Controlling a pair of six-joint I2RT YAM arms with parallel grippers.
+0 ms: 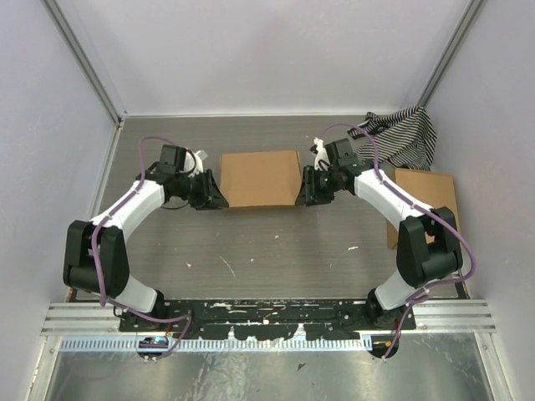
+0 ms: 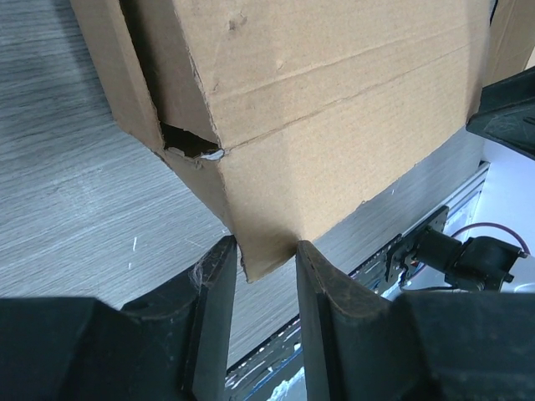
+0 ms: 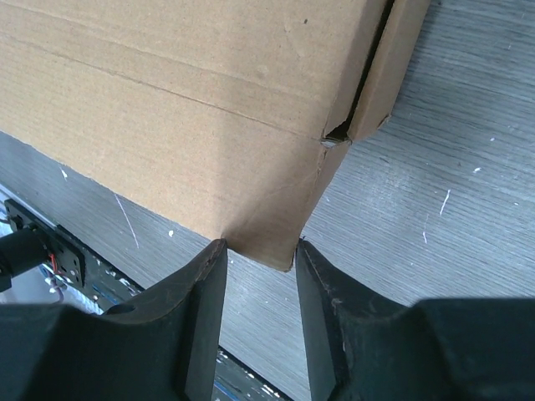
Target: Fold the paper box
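The paper box (image 1: 261,177) is plain brown cardboard, folded into a shallow closed shape at the middle of the table. My left gripper (image 1: 213,194) is at its near left corner. In the left wrist view the gripper (image 2: 266,251) has the box's (image 2: 334,100) lower corner between its fingertips, touching both. My right gripper (image 1: 303,190) is at the near right corner. In the right wrist view the gripper (image 3: 259,251) likewise pinches the corner of the box (image 3: 167,100). A side flap gapes slightly at each end.
A black-and-white striped cloth (image 1: 403,134) lies at the back right. A second, squarish brown cardboard box (image 1: 425,203) lies by the right wall. White walls enclose three sides. A metal rail (image 1: 267,319) runs along the near edge.
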